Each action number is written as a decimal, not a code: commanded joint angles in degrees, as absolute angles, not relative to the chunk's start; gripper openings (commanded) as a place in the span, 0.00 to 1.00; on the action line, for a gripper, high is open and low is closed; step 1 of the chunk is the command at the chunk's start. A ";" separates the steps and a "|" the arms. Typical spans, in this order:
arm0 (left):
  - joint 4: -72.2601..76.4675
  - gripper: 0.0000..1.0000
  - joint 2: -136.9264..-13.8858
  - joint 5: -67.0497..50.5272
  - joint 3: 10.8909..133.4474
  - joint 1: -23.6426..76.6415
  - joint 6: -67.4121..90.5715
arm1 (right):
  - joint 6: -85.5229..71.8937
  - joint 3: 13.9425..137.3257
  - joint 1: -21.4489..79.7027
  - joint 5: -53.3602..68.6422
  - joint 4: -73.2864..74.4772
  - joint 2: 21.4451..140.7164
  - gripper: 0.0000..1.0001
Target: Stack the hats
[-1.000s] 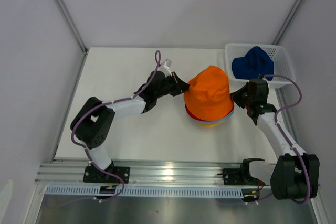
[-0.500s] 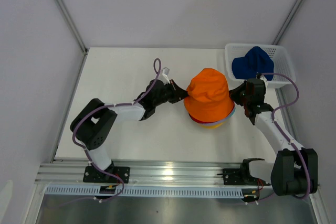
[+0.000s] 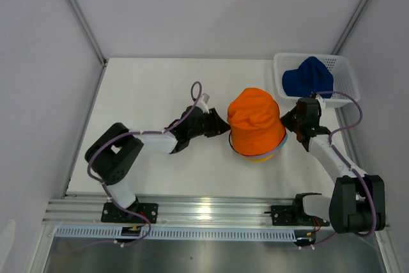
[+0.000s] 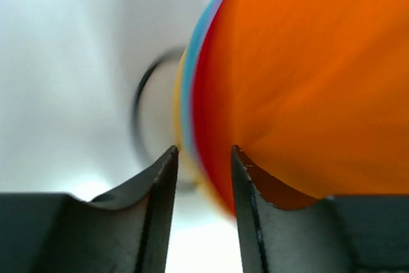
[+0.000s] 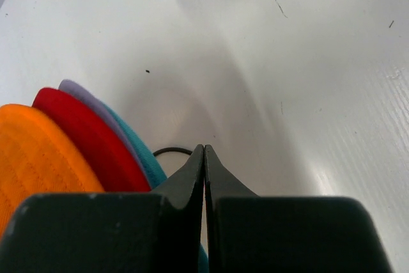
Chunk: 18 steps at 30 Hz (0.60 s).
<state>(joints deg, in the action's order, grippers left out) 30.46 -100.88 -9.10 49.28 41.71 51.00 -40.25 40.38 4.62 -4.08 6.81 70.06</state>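
An orange hat [image 3: 255,121] tops the stack of hats at the table's middle. Red [image 5: 83,137], lavender [image 5: 96,101] and teal [image 5: 146,159] brims show under the orange one [image 5: 35,158] in the right wrist view. A dark blue hat [image 3: 308,76] lies in the white basket. My left gripper [image 3: 223,128] is at the stack's left edge, open, its tips [image 4: 203,153] just short of the red and yellow brim edges, the orange hat [image 4: 319,75] beside them. My right gripper [image 3: 289,123] is by the stack's right edge, shut [image 5: 204,148] with nothing seen between its tips.
The white mesh basket [image 3: 281,62] stands at the back right corner, close behind my right arm. A black wire ring [image 5: 171,151] of the stand shows under the brims, also blurred as a ring [image 4: 137,116] in the left wrist view.
The orange hat has sunk lower over the stack and shifted a little nearer. My left gripper, shut before, has opened at the brim. The right gripper stays shut at the right edge.
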 commanded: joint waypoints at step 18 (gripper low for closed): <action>10.57 0.66 -72.09 -2.31 38.05 44.38 41.34 | -28.14 55.52 -9.12 5.97 14.84 69.96 0.58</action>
